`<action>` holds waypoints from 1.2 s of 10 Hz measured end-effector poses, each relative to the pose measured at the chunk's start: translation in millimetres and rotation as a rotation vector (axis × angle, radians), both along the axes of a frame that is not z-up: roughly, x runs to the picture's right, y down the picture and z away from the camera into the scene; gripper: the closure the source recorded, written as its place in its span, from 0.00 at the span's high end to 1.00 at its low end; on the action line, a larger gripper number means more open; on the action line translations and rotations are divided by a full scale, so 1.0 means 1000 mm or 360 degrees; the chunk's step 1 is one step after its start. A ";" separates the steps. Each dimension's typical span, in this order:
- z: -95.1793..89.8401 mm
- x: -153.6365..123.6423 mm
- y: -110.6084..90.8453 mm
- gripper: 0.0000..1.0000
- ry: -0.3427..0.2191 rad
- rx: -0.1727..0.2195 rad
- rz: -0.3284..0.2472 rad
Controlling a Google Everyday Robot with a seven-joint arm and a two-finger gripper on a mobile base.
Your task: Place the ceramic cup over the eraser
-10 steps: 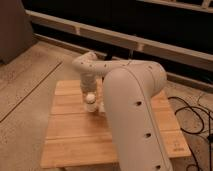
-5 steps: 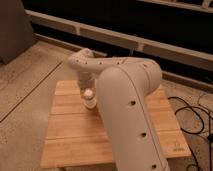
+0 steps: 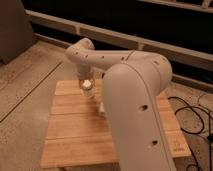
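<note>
Arm reaches over table; gripper low near far-left side, cream cup at its tip, grip on it cannot tell. Eraser unseen. Risk: cup set down off-target, tilts on eraser's edge, topples

gripper – carrying ceramic cup – drifted back-left over table

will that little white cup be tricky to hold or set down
Probably slippery: the ceramic cup, at the gripper over the wooden table, looks glossy. Likely rigid but chip-prone on hard wood. Small, round: may roll if tipped.
</note>
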State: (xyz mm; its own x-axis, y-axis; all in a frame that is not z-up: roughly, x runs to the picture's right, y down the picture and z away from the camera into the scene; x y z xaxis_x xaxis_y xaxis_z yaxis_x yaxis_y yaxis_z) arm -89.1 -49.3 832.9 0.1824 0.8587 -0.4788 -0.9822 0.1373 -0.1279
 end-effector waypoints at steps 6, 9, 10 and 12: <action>-0.001 -0.001 -0.002 0.12 -0.0005 0.0005 0.0012; -0.002 0.028 -0.036 0.12 0.0078 0.0056 0.0062; -0.004 0.032 -0.048 0.12 0.0082 0.0070 0.0089; -0.008 0.045 -0.078 0.12 0.0094 0.0119 0.0147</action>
State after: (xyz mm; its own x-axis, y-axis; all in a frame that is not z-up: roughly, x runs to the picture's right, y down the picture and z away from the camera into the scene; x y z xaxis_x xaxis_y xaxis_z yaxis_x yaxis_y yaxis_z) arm -43.8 -127.2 824.5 0.0741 0.9042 -0.4206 -0.9967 0.0528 -0.0621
